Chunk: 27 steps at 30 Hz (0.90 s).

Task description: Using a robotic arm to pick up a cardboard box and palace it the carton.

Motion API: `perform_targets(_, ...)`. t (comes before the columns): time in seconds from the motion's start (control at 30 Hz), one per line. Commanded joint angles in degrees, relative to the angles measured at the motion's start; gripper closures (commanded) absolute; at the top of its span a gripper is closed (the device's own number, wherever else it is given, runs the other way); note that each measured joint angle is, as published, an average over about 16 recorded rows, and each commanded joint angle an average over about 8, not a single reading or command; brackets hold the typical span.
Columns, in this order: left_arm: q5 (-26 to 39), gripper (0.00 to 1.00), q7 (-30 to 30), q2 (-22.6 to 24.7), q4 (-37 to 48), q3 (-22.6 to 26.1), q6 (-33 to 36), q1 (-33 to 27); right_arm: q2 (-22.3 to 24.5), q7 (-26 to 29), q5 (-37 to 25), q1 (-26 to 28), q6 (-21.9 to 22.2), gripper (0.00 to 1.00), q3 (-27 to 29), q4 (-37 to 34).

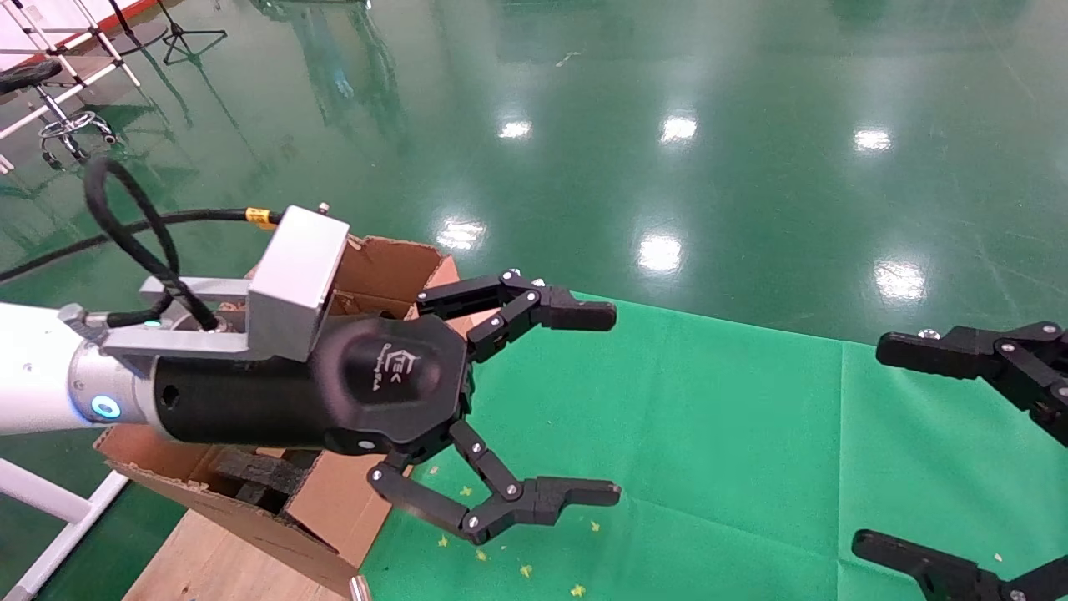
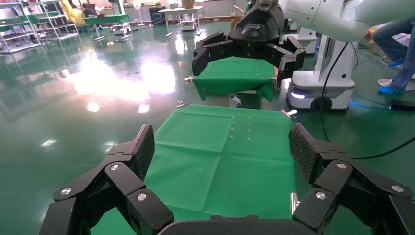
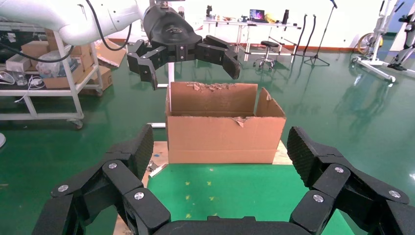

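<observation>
Jaws of the left gripper (image 1: 613, 405) stand spread wide with nothing between them; this robotic arm (image 1: 33, 380) reaches in from the left edge of the head view, its black body above the carton (image 1: 329, 509) and its fingers out over the green cloth (image 1: 709, 442). The right gripper (image 1: 868, 451) shows at the right edge over the same cloth, its jaws likewise wide apart and empty. The cloth covers the bench, with small yellow specks (image 1: 526, 571) scattered on it near the carton. The carton stands at the bench's left end, flaps ragged and open upward, a black foam block (image 1: 259, 476) visible inside. In the right wrist view the carton (image 3: 222, 128) sits beyond the cloth's far edge with the left gripper (image 3: 188, 66) hanging above its open top. The carton can be seen in the head view and the right wrist view. Beyond lies a glossy green floor (image 1: 667, 125).
</observation>
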Motion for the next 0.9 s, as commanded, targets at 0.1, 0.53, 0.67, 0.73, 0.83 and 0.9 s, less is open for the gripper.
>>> perform_targets(0.1,0.08,0.0,-0.01,0.0,0.08,0.03,-0.02,-0.06,0.0,0.0,0.0,0.0,0.0,0.0,0.0,0.0)
perform_targets(0.53,0.16,0.0,-0.05,0.0,0.17,0.09,-0.05,-0.12,0.0,0.0,0.0,0.0,0.0,0.0,0.0,0.0)
perform_targets(0.67,0.18,0.0,-0.06,0.0,0.19,0.11,-0.05,-0.13,0.0,0.0,0.0,0.0,0.0,0.0,0.0,0.0)
perform_targets(0.73,0.18,0.0,-0.06,0.0,0.19,0.11,-0.05,-0.14,0.0,0.0,0.0,0.0,0.0,0.0,0.0,0.0)
perform_targets(0.83,0.2,0.0,-0.06,0.0,0.2,0.12,-0.05,-0.15,0.0,0.0,-0.01,0.0,0.0,0.0,0.0,0.0)
perform_targets(0.9,0.2,0.0,-0.06,0.0,0.21,0.12,-0.05,-0.15,0.0,0.0,-0.01,0.0,0.0,0.0,0.0,0.0)
